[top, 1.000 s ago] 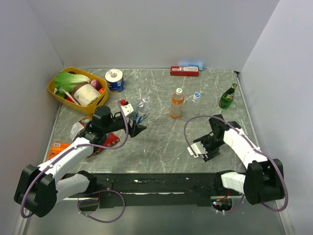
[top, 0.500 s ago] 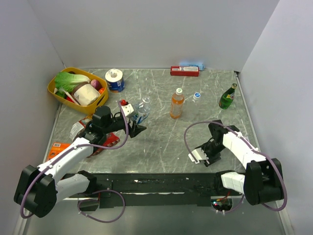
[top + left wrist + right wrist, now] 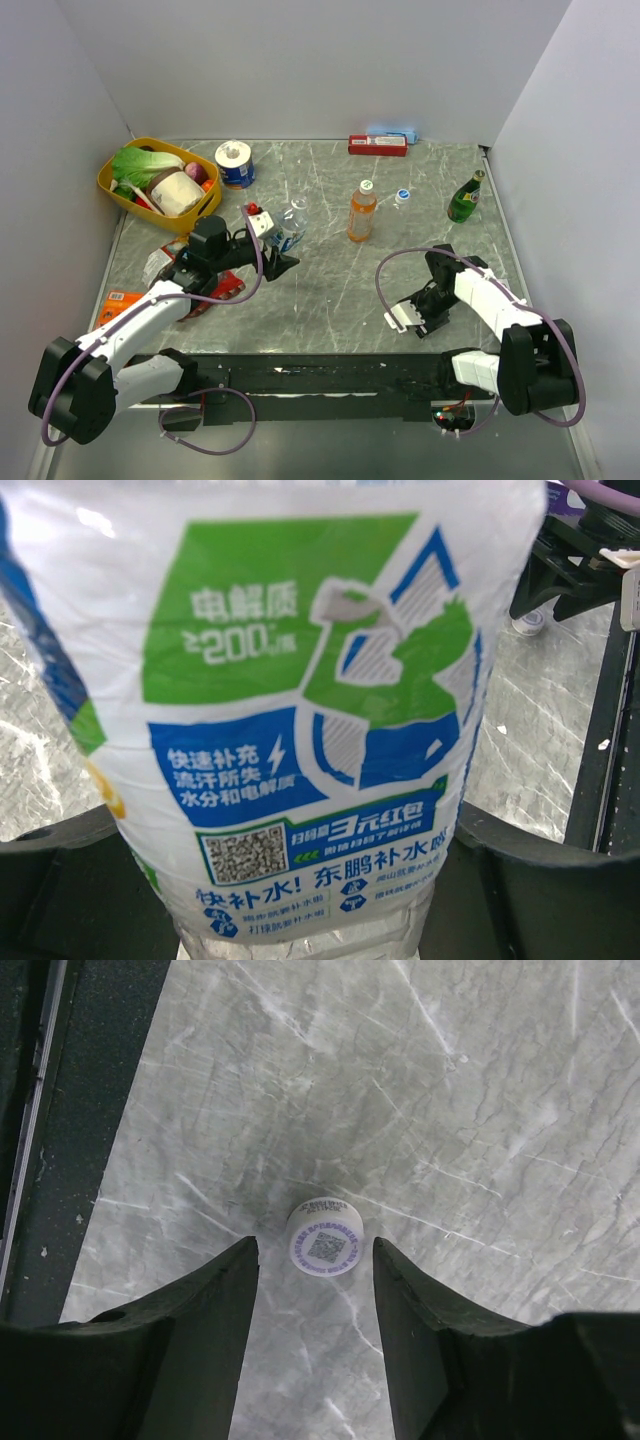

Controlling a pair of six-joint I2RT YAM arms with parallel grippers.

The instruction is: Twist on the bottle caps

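My left gripper (image 3: 284,244) is shut on the clear water bottle (image 3: 293,222), held upright left of centre; its blue, green and white label (image 3: 300,700) fills the left wrist view between the black fingers (image 3: 545,890). The orange drink bottle (image 3: 361,212) stands mid-table with a pale cap (image 3: 367,185) on its neck. A clear bottle with a blue cap (image 3: 403,194) on stands just right of it. My right gripper (image 3: 405,318) is open, low over the table near the front edge. A white cap (image 3: 325,1239) with a purple printed top lies flat on the table just ahead of and between its fingertips (image 3: 314,1254), untouched.
A yellow basket (image 3: 108,182) of groceries stands back left, with a white roll (image 3: 234,162) beside it. A red box (image 3: 378,145) lies at the back wall. A dark green glass bottle (image 3: 463,198) stands right. Packets (image 3: 125,297) lie front left. A dark front strip (image 3: 90,1110) runs left of the cap.
My right gripper has moved back toward the front edge and lower, a little to the left. The left arm and the water bottle have not moved.
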